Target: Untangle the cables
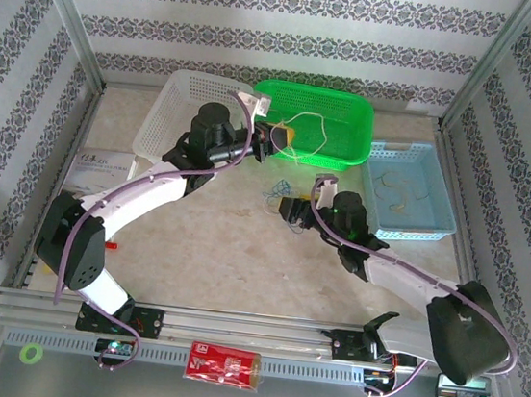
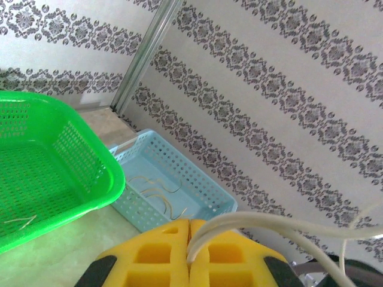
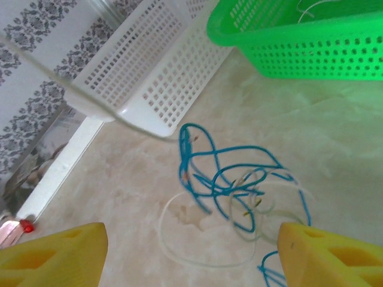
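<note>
Cables (image 3: pixel 230 179) of hair-thin blue and pale wire are seen lying in a loose tangle on the beige marbled worktop (image 3: pixel 108 191), near a white perforated plastic basket (image 3: pixel 161 78) and a green perforated plastic basket (image 3: pixel 299 54). The right gripper (image 3: pixel 191 257) is held over this tangle with its yellow fingers (image 3: pixel 54 254) set wide apart and nothing between them. The left gripper (image 2: pixel 189 239) is raised by the near-left edge of the green basket, its fingers pressed together and clamped on a cream-white cable (image 2: pixel 251 222), which is drawn out to the side from the closed jaws. In the top view that cable is seen looping over the green basket's interior. A light blue perforated plastic basket (image 2: pixel 134 209) stands just beside the green one. Fine yellowish strands are seen on its floor, possibly further cables, though they are too thin to be told for certain.
</note>
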